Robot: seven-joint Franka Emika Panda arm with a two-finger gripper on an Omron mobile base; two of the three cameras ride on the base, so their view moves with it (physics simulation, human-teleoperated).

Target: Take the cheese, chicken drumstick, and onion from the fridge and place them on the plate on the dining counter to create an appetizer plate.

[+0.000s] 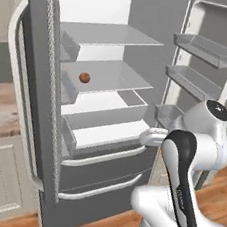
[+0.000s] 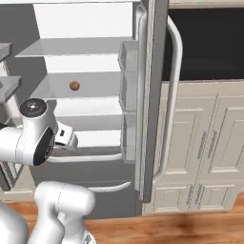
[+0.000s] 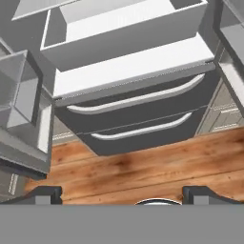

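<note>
The tall grey steel fridge (image 1: 114, 85) with white inner shelves is standing with both upper doors swung wide. On its middle glass shelf, the small round tan-brown onion (image 1: 84, 77) is sitting alone toward the left side in the left base view; in the right base view the same onion (image 2: 74, 86) is resting near the shelf's centre. Below that shelf a white crisper bin is showing, and under it the two grey lower drawers with long curved pale handles (image 3: 138, 100).

The white arm with dark joints is reaching toward the fridge at about the height of the crisper bin, well below the onion and apart from it. In the hand view the two-finger gripper (image 3: 121, 194) is pointing down past the drawer fronts toward the wooden plank floor (image 3: 143, 167), its dark fingertips (image 3: 45, 194) spread fully apart at the bottom corners with nothing between them.

To the right of the fridge, cream panelled cabinets (image 2: 205, 143) are standing.
</note>
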